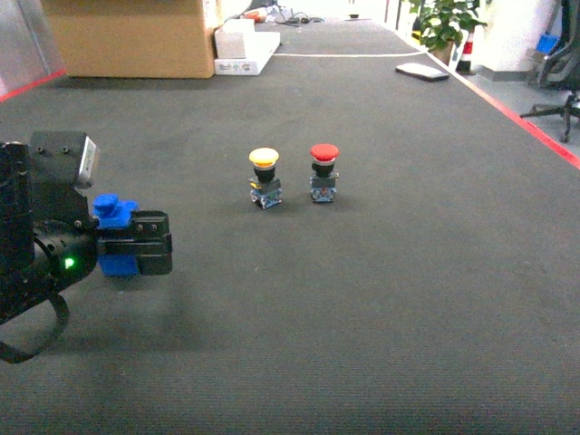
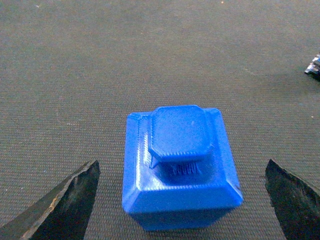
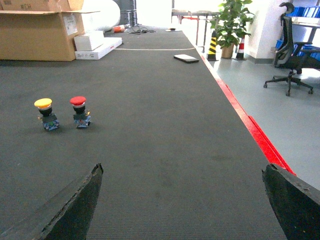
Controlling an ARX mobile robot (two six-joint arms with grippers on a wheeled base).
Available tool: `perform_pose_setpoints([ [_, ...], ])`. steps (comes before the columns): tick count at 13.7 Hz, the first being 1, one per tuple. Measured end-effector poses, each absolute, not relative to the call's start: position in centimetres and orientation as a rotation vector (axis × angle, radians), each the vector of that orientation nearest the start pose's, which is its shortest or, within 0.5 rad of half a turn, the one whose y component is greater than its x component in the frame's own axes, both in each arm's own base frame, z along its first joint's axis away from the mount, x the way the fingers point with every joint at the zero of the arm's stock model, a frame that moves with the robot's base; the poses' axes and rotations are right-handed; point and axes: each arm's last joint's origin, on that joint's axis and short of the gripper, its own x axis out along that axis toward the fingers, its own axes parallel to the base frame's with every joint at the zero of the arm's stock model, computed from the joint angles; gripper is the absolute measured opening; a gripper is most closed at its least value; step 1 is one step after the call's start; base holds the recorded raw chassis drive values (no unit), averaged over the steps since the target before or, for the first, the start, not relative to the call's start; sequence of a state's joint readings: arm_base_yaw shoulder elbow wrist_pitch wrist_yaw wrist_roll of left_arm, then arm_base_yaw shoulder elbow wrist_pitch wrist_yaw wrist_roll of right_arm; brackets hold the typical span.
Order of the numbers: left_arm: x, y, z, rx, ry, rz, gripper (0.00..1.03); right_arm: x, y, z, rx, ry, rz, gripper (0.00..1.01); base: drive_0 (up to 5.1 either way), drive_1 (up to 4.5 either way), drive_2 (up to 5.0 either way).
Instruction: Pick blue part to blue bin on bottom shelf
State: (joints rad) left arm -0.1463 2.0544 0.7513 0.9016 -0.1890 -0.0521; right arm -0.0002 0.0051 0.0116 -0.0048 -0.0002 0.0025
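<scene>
Left claw [image 2: 180, 200] spread wide, fingers [image 2: 65, 200] apart from blue part [image 2: 180, 170] sitting between them on dark mat [image 2: 100, 75]. Right claw [image 3: 185, 200] open, empty over mat. Farther, at 12 o'clock: yellow button [image 1: 264, 177] just beside red button [image 1: 323, 172]. Farthest, at 11 o'clock: cardboard box [image 1: 127, 36].

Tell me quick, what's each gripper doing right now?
Left gripper: open, fingers either side of the blue part, not touching it.
Right gripper: open, holding nothing.
</scene>
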Motion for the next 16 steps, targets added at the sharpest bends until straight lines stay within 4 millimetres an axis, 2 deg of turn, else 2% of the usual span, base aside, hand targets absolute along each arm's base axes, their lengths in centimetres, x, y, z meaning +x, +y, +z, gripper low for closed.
perform_pose_setpoints([
  [2, 37.4, -4.3, 6.5, 0.007, 0.408, 0.098, 0.98, 9.7, 0.0, 16.7, 0.002, -0.002, 0.0, 0.98, 0.0, 0.0, 0.0],
  [5, 38.4, -3.8, 5.5, -0.022, 0.43, 0.121, 0.98, 9.7, 0.0, 16.7, 0.002, -0.002, 0.0, 0.98, 0.0, 0.0, 0.0],
  [6, 38.6, -3.7, 5.4, -0.025, 0.428, 0.116, 0.93, 9.7, 0.0, 16.7, 0.002, -0.002, 0.0, 0.98, 0.0, 0.0, 0.0],
  [9, 39.2, -3.8, 5.6, -0.033, 0.403, 0.101, 0.51, 9.7, 0.0, 16.7, 0.002, -0.002, 0.0, 0.98, 0.0, 0.0, 0.0],
  [10, 39.3, -3.8, 5.7, -0.028, 0.396, 0.099, 0.45, 9.7, 0.0, 16.7, 0.002, -0.002, 0.0, 0.98, 0.0, 0.0, 0.0],
  [11, 39.2, -3.8, 5.8, -0.018, 0.385, 0.098, 0.44, 9.7, 0.0, 16.7, 0.002, -0.002, 0.0, 0.98, 0.0, 0.0, 0.0],
  [12, 37.1, -4.0, 6.1, -0.017, 0.367, 0.098, 0.44, 9.7, 0.0, 16.7, 0.002, -0.002, 0.0, 0.98, 0.0, 0.0, 0.0],
  [13, 32.8, -4.3, 7.3, -0.036, 0.322, 0.103, 0.44, 9.7, 0.0, 16.7, 0.002, -0.002, 0.0, 0.98, 0.0, 0.0, 0.0],
  [14, 30.0, -4.6, 8.3, -0.034, 0.295, 0.097, 0.44, 9.7, 0.0, 16.7, 0.002, -0.002, 0.0, 0.98, 0.0, 0.0, 0.0],
  [15, 25.9, -4.7, 9.8, 0.006, 0.299, 0.095, 0.44, 9.7, 0.0, 16.7, 0.002, -0.001, 0.0, 0.98, 0.0, 0.0, 0.0],
  [16, 23.0, -4.8, 10.9, 0.046, 0.321, 0.081, 0.44, 9.7, 0.0, 16.7, 0.002, -0.002, 0.0, 0.98, 0.0, 0.0, 0.0],
])
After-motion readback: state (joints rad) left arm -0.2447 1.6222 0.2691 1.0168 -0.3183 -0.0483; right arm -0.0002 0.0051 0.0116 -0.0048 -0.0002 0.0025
